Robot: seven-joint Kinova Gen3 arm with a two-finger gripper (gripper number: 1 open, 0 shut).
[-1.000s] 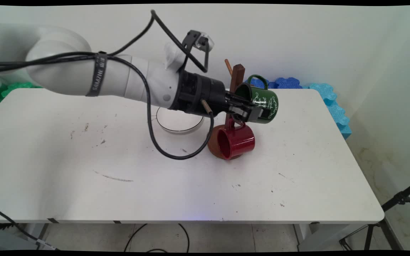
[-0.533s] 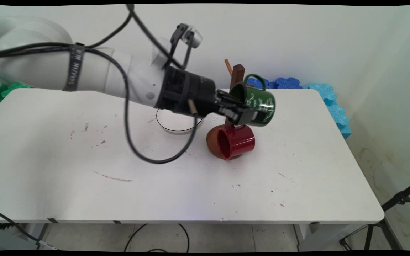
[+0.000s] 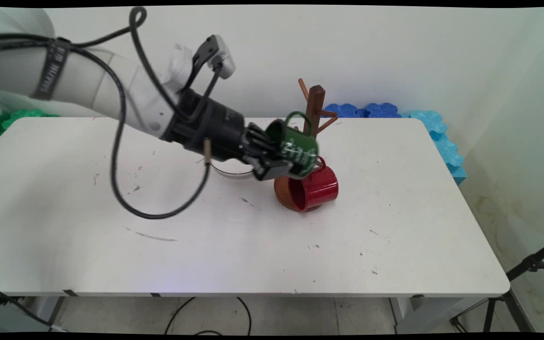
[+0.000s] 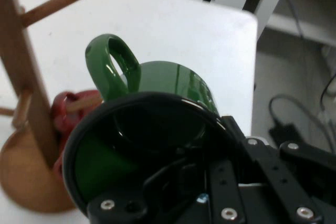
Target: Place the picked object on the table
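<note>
Hand (image 3: 279, 160) has the green mug (image 3: 298, 148) clamped by its rim — one finger inside, one outside, from what I can see in the hand view. Mug's off the surface (image 3: 253, 245), tipped sideways, handle up, just beside the wooden mug tree (image 3: 313, 106), right above the red mug (image 3: 317, 186) hanging low.

White ornamental lettering on the green mug (image 3: 299, 152), not legible, grey print on the arm's strap (image 3: 51, 71) unreadable
</note>
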